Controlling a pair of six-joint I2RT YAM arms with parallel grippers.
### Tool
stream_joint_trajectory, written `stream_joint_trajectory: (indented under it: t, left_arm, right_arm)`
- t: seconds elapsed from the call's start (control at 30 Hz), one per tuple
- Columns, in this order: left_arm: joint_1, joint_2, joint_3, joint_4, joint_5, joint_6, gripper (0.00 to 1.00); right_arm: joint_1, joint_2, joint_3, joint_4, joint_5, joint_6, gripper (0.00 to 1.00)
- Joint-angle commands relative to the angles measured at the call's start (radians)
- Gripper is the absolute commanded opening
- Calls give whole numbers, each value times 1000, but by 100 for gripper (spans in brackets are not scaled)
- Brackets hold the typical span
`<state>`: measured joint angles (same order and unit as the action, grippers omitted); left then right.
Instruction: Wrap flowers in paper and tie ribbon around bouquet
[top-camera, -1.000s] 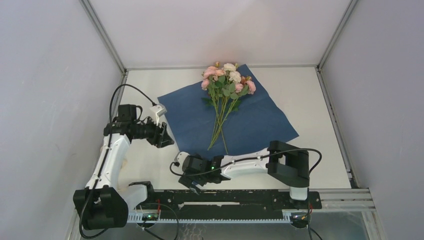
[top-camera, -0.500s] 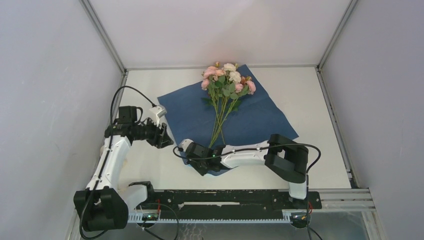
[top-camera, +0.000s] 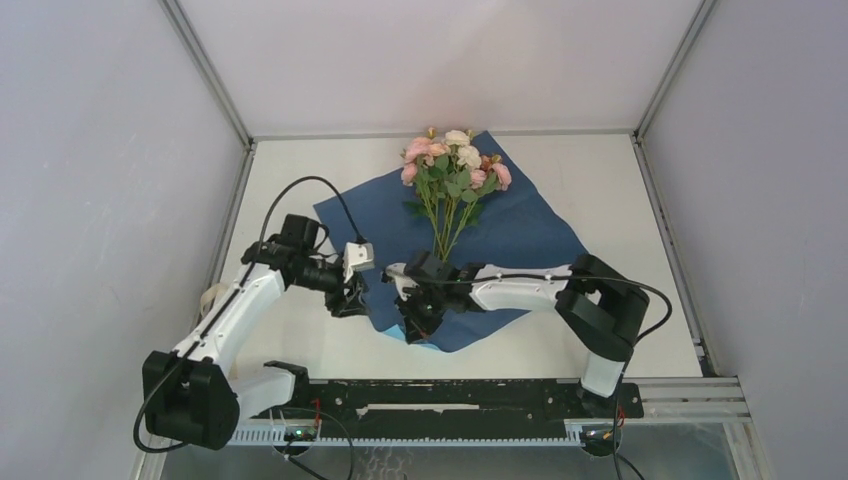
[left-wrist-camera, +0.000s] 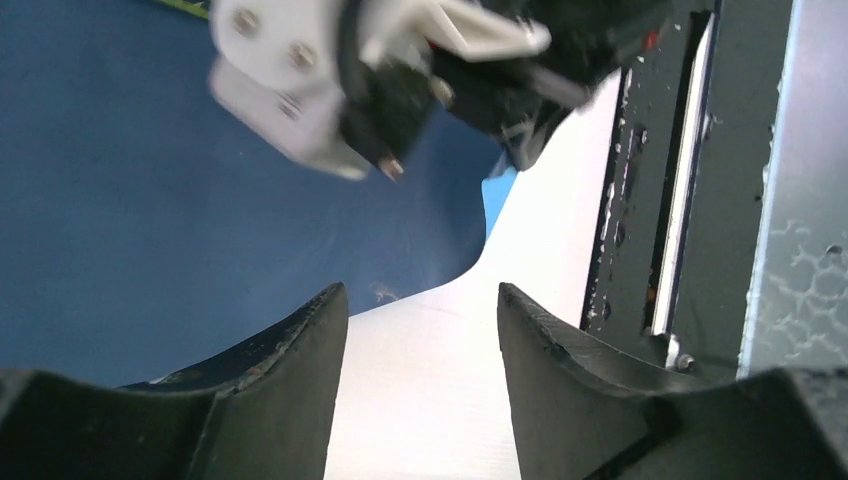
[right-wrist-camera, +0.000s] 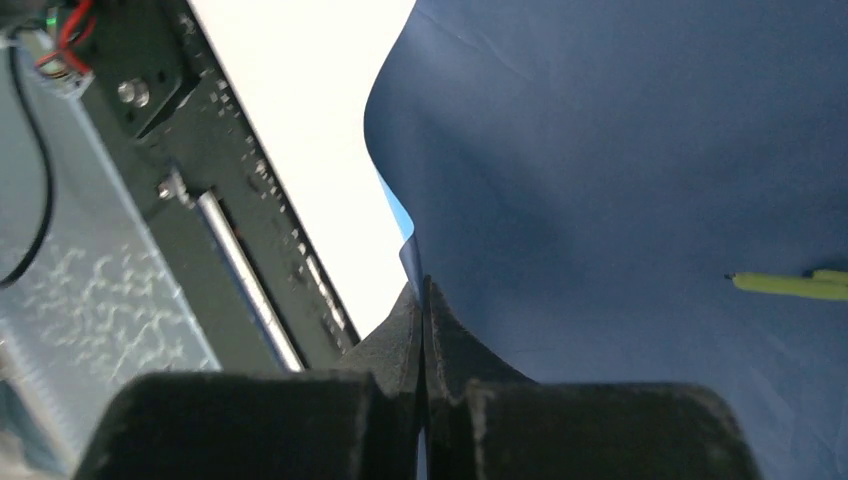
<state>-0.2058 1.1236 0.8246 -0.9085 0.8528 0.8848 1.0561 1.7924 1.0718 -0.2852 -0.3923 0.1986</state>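
Lower centre of the overhead view, the right jaws are pinched shut on the near corner of the paper (top-camera: 520, 235), where a sliver of its lighter face shows. Just left, the left jaws stand partly open and hold nothing, over the white surface (top-camera: 310, 335) at the sheet's left edge. Farther up, the flowers (top-camera: 455, 160) lie on the paper, blooms top centre.

Lab robot booth, plain grey walls (top-camera: 90, 150), metal frame (top-camera: 208, 78), mounting rail (top-camera: 450, 398)

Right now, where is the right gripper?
Top view, low centre: the right gripper pinches the near corner of the paper, beside the left gripper.
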Motion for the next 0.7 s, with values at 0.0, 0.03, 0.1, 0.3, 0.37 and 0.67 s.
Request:
stream_joint_trajectory:
  t: [0.0, 0.03, 0.1, 0.3, 0.37, 0.67]
  left_arm:
    - [-69, 18, -36, -40, 68, 232, 62]
    - [-120, 5, -57, -25, 58, 236, 64]
    - [-173, -23, -104, 38, 62, 209, 66]
    - [-240, 27, -103, 225, -45, -24, 68]
    - [-287, 43, -97, 231, -89, -34, 68]
    - [-400, 152, -38, 248, -135, -142, 63]
  right_arm:
    - [-48, -99, -62, 78, -190, 27, 0]
    - [-60, -114, -77, 84, -192, 34, 0]
    - [-81, -141, -110, 105, -204, 46, 0]
    - [-115, -195, -159, 154, -222, 56, 0]
    - [-127, -202, -159, 153, -225, 53, 0]
    - [-157, -271, -183, 121, -220, 29, 0]
